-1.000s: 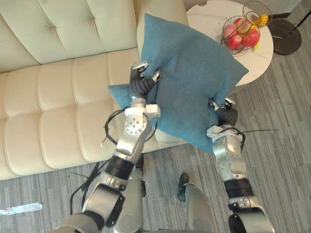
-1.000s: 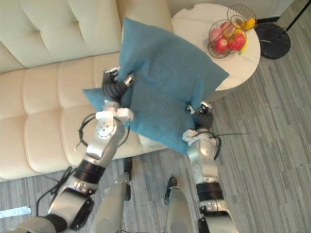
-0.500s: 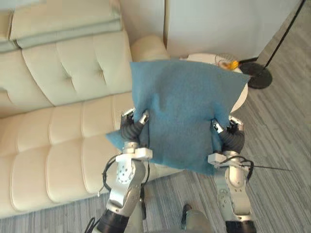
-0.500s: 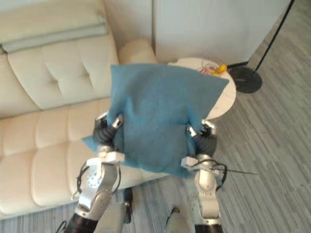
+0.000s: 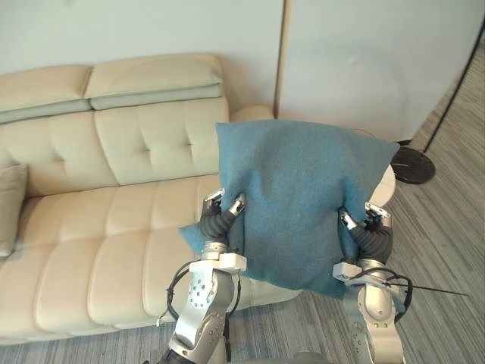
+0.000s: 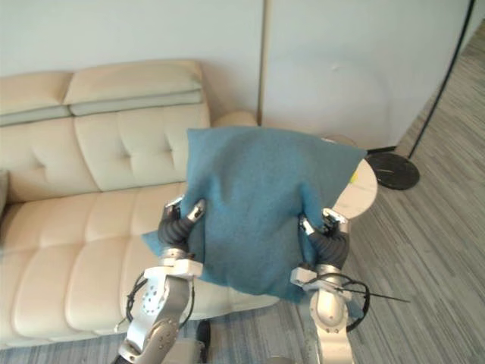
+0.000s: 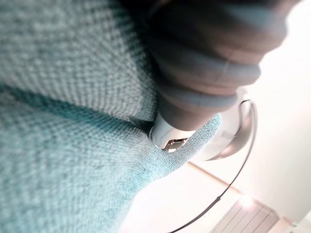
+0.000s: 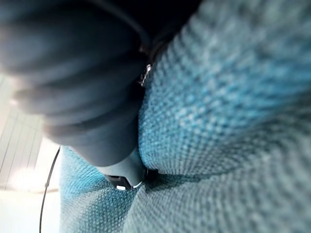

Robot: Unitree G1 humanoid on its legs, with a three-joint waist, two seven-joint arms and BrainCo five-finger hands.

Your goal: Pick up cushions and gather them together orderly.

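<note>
I have the blue cushion (image 5: 297, 199) up in the air between my two hands, and it rises well above both of them. My left hand (image 5: 219, 221) grips one side edge: the fingertips (image 5: 238, 202) come round onto the face turned toward me and dig into the fabric, which puckers there. My right hand (image 5: 370, 239) does the same on the opposite edge, fingers curled onto the cloth, so each hand is closed on the cushion and carries part of it. One lower corner of the cushion hangs just outside my left hand, and the bottom edge sags down to my right wrist. From both wrists, the coarse blue weave lies pressed right against the dark ribbed cover of the hand.

Beyond my left hand stretches the cream sofa (image 5: 98, 227), its seat lower than the cushion I hold. Far out past my left hand, at the sofa's other end, a beige cushion (image 5: 9, 208) leans against the backrest, well apart from the blue one. Past my right hand, the rim of a round white table (image 6: 364, 193) shows from behind the cushion. Farther out that way, a dark lamp base (image 5: 414, 165) sits on the grey striped floor (image 5: 447, 243).
</note>
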